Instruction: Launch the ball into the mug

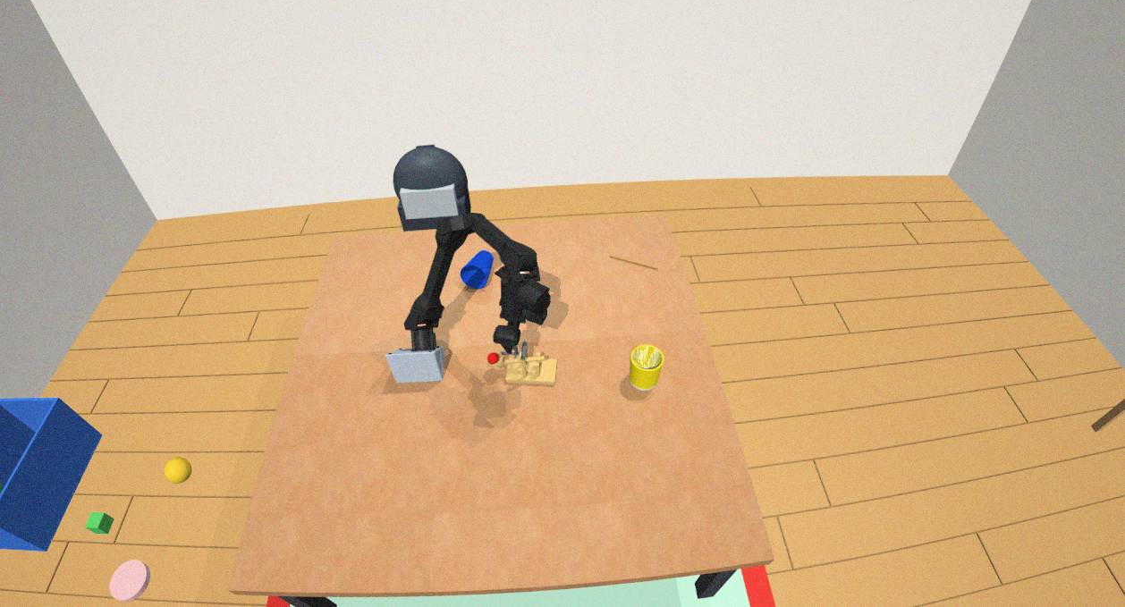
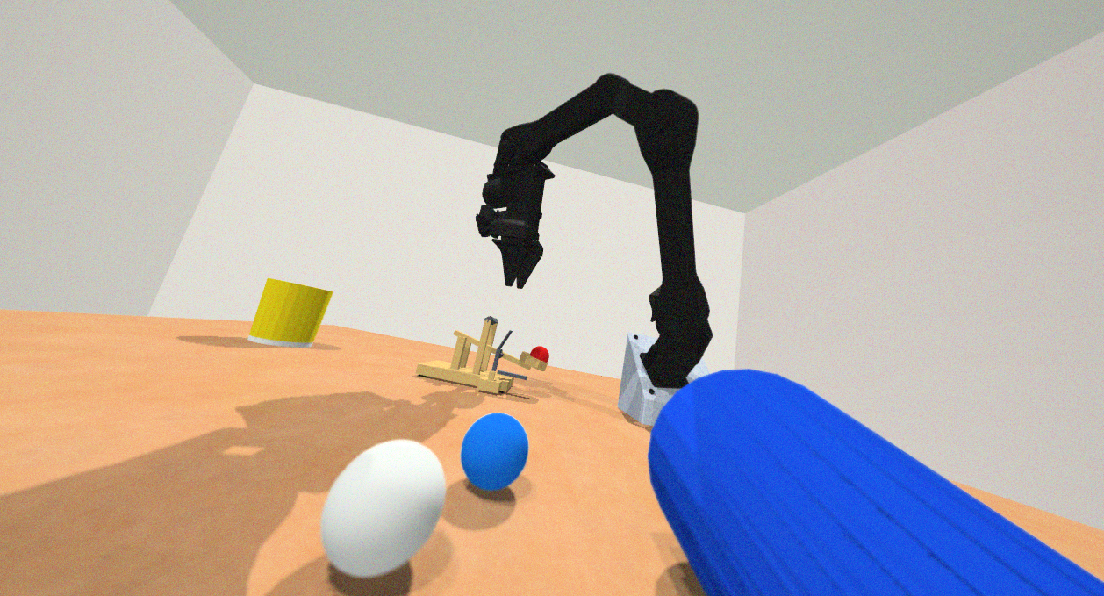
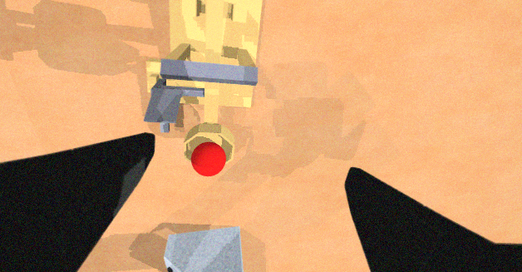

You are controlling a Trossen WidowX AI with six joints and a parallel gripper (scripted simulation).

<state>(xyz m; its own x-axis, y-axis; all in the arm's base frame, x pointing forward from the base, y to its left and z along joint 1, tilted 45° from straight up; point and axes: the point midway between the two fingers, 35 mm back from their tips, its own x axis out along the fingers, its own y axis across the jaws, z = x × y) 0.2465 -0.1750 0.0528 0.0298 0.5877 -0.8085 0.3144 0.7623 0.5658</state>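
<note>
The red ball [image 1: 493, 358] [image 2: 539, 354] [image 3: 209, 159] is at the cup end of the wooden catapult [image 1: 543, 373] [image 2: 463, 373] [image 3: 215, 27], overlapping the cup's outer rim in the wrist view. I cannot tell whether it is fully seated in the cup. The catapult's long base points roughly toward the yellow mug [image 1: 645, 369] [image 2: 291, 312], which stands upright on the side away from the cup. My gripper [image 2: 515, 285] [image 3: 253, 160] is open and empty above the catapult, its fingers on both sides of the ball in the wrist view and touching nothing.
A blue mug [image 1: 477, 270] [image 2: 811, 477] lies on its side near a blue ball [image 2: 494, 451] and a white ball [image 2: 384, 507]. A thin stick [image 1: 633, 263] lies at the table's back right. My grey base [image 1: 417, 366] [image 3: 208, 248] stands behind the catapult's cup end.
</note>
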